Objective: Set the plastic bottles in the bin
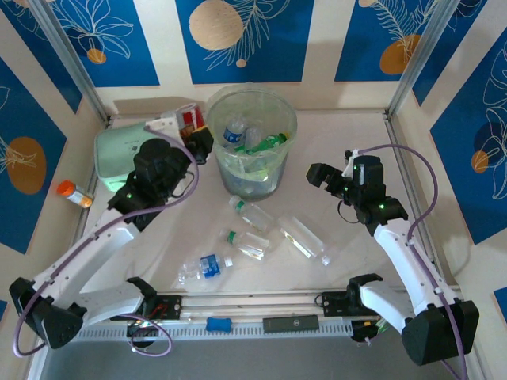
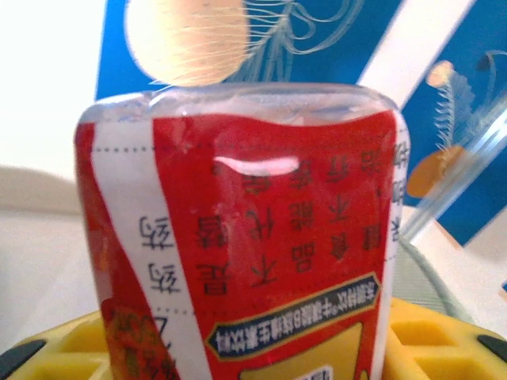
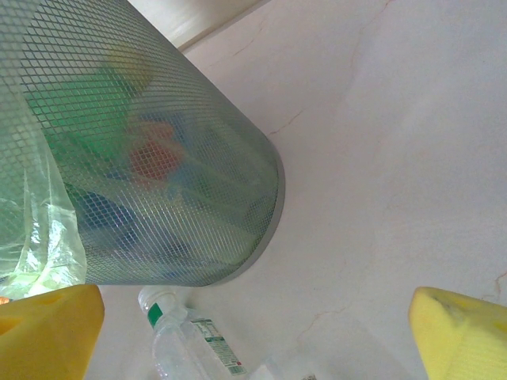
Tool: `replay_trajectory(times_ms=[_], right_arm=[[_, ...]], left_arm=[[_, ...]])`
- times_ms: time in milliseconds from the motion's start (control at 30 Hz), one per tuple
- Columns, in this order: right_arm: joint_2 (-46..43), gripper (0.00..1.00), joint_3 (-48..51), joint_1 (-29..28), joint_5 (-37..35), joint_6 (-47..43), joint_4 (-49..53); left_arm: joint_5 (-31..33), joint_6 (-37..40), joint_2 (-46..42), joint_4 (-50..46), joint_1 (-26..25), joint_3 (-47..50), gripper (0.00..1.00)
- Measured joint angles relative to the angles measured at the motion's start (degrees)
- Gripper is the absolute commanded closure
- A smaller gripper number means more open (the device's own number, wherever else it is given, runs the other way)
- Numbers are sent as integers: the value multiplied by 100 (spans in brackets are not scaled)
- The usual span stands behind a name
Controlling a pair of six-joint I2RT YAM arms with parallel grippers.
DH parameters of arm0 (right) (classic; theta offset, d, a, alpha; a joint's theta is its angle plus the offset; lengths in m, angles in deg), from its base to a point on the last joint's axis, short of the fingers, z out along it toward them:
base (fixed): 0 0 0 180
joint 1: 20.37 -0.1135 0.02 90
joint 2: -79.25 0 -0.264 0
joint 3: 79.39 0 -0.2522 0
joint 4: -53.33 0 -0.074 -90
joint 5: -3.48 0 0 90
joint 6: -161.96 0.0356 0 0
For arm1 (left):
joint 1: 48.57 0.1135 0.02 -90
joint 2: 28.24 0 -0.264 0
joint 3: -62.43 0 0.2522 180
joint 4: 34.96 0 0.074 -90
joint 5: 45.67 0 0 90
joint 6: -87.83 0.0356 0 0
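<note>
Four clear bottles [image 1: 252, 214] lie loose while the left gripper [image 1: 196, 136] clamps a red-labelled bottle [image 2: 253, 237] with Chinese print beside the green mesh bin [image 1: 252, 162]; the right gripper [image 3: 255, 332] gapes wide.

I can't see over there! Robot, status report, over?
Left gripper shut on red-labelled bottle, near bin rim. Right gripper open, empty. Four bottles loose on table. Nothing in the way.
</note>
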Motion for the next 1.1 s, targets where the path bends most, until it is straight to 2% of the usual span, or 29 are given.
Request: replay_trajectory(times_ms=[200, 333, 600, 733, 1100], right_arm=[[-199, 1, 81, 0, -2, 22, 22], [-308, 1, 87, 0, -4, 22, 50], [-767, 1, 184, 0, -50, 85, 192], [-901, 1, 184, 0, -83, 87, 243], [-907, 1, 184, 0, -94, 103, 315]], left_arm=[[-970, 857, 1126, -271, 2, -1513, 57], [-1659, 1287, 2079, -841, 31, -2881, 57], [-2673, 1792, 3606, -2065, 101, -4732, 57], [-2885, 2009, 4133, -2691, 116, -5191, 58], [-2874, 2463, 5010, -3945, 179, -5991, 55]])
